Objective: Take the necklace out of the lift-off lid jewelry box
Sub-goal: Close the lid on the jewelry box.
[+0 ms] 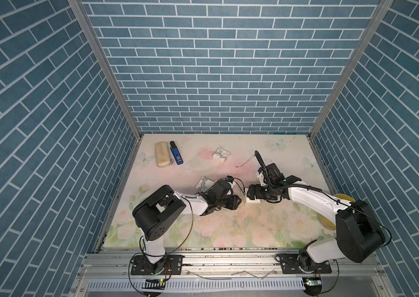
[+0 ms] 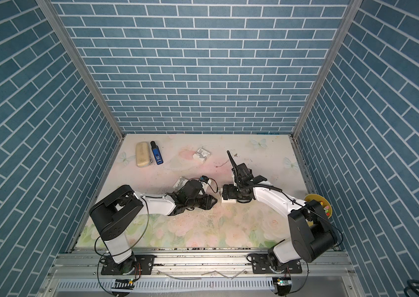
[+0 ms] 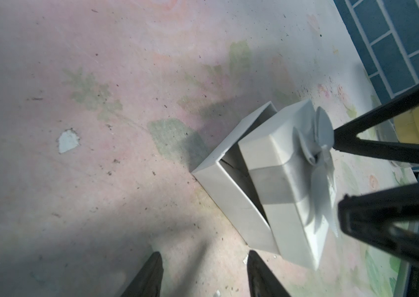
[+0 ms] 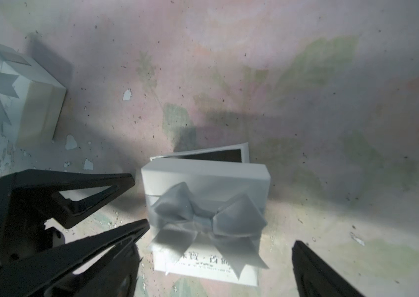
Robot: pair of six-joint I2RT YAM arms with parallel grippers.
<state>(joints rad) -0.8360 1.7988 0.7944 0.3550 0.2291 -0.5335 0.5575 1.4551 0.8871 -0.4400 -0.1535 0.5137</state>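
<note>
Obs.: left pincer [image 3: 203,257] has its jaws partly apart with nothing between them, tips just short of the box [image 3: 267,195]. The right pincer [image 3: 337,174] is spread wide and grips nothing. It straddles the lid [image 4: 203,174] from the bow [image 4: 203,218] side, and one finger [image 4: 311,275] stands clear of the lid's edge.

The lid sits askew on the base [image 3: 229,205], leaving a gap along one side. The inside is dark, and the necklace cannot be made out there.

In both top views the box lies near the middle of the table [image 1: 229,226], between the two pincers and mostly under the right one.

A second box [image 4: 35,102] with its lid on sits near the left wrist. A third box [image 1: 220,155] lies farther back. A thin reddish cord [image 1: 244,162] lies on the table beyond the right arm; I cannot tell whether it is a necklace.

A tan case [image 1: 163,155] and a blue device [image 1: 176,153] lie side by side in the far left corner. A yellow bowl [image 2: 314,199] sits partly under the right arm.
</note>
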